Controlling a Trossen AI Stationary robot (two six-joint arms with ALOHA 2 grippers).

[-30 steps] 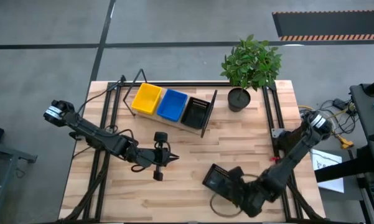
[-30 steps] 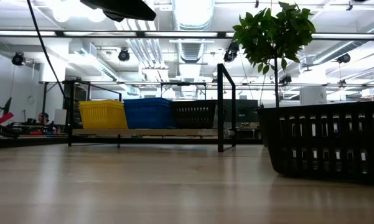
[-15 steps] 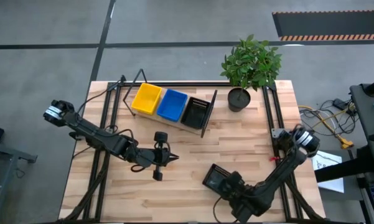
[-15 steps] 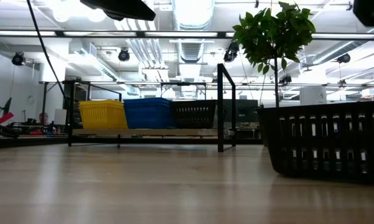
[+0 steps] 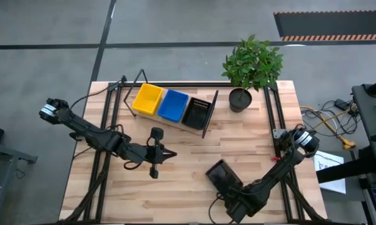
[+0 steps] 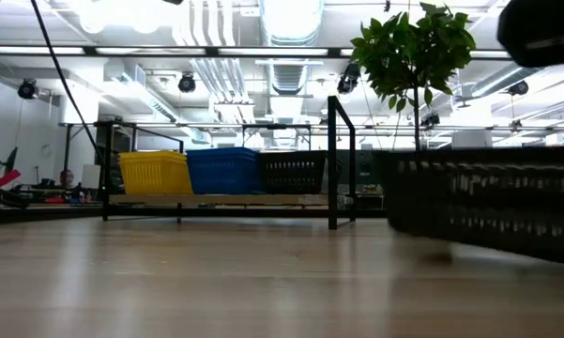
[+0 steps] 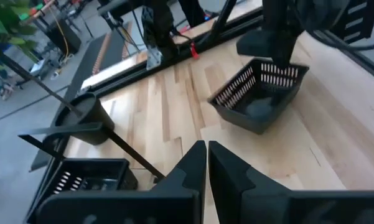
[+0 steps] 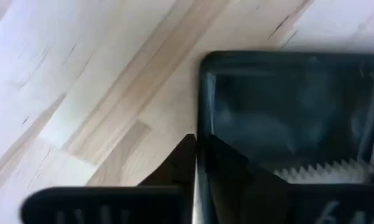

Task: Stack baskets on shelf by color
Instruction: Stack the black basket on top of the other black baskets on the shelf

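On the shelf (image 6: 225, 200) at the far left stand a yellow basket (image 5: 147, 99), a blue basket (image 5: 173, 105) and a black basket (image 5: 197, 113), side by side on its board. A second black basket (image 5: 220, 175) is near the table's front edge, under my right gripper (image 5: 233, 191), which is shut on it. In the left wrist view this basket (image 7: 261, 93) is tilted. My left gripper (image 5: 162, 154) hangs shut and empty over the middle of the table. My right gripper grips one side wall of the black basket at its rim (image 8: 202, 118), with one finger (image 8: 185, 155) outside the wall and the other inside the basket. The fingers point steeply down from above. The basket is tilted, held side up; whether it is clear of the table does not show.
A potted plant in a black pot (image 5: 239, 100) stands at the far right, to the right of the shelf. Black metal frames run along both table sides (image 5: 269, 119). Bare wood lies between the shelf and the held basket.
My right gripper has come down toward the near edge and taken hold of the black basket. The basket had been still; it has now turned about a little and tipped. My left gripper has risen slightly and rolled, staying shut.
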